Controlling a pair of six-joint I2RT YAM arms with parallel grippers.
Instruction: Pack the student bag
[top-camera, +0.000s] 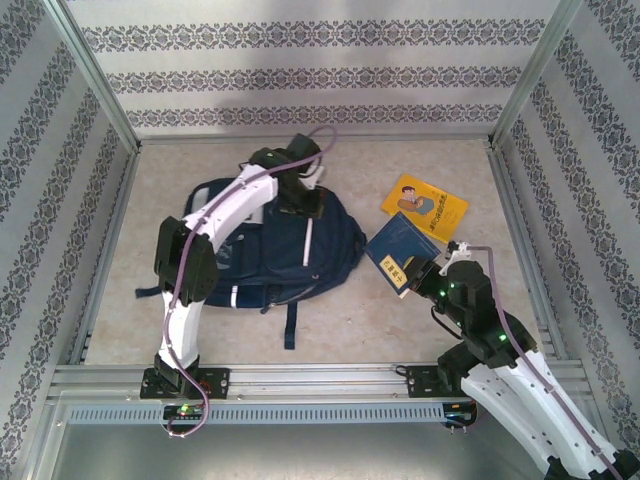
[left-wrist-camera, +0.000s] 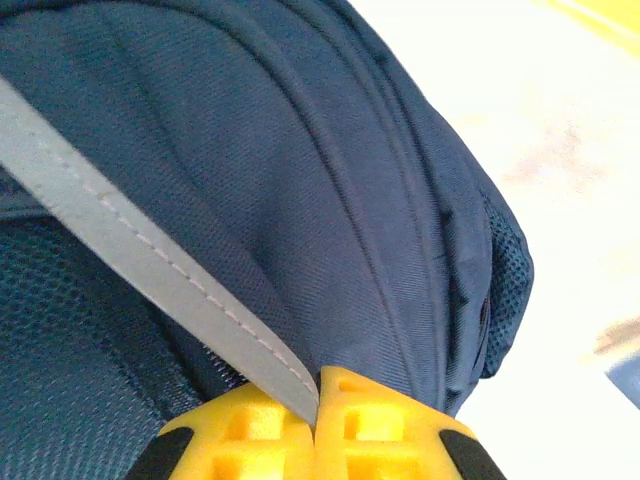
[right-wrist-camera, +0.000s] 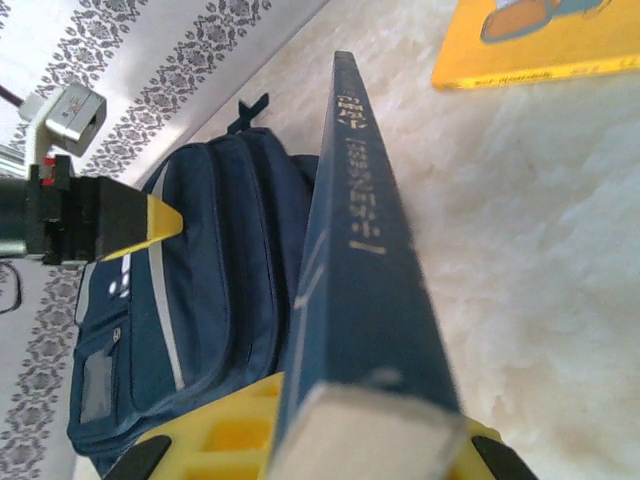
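Observation:
The student bag (top-camera: 285, 250), navy with thin white stripes, lies flat on the table left of centre. My left gripper (top-camera: 305, 203) sits at the bag's far top edge. Its yellow fingers (left-wrist-camera: 380, 420) are shut on the bag's fabric (left-wrist-camera: 300, 180), pinching a grey-white stripe (left-wrist-camera: 150, 260) between them. My right gripper (top-camera: 420, 272) is shut on a dark blue book (top-camera: 396, 252) and holds it just right of the bag. In the right wrist view the book (right-wrist-camera: 365, 250) shows its spine, beside the bag (right-wrist-camera: 210, 300), with the gripper (right-wrist-camera: 370, 430) clamped on its near end.
A yellow picture book (top-camera: 425, 205) lies flat on the table at the back right, also seen as a yellow book (right-wrist-camera: 530, 40). Patterned walls and metal frame posts enclose the table on three sides. The bag's dark straps (top-camera: 289, 325) trail toward the front rail.

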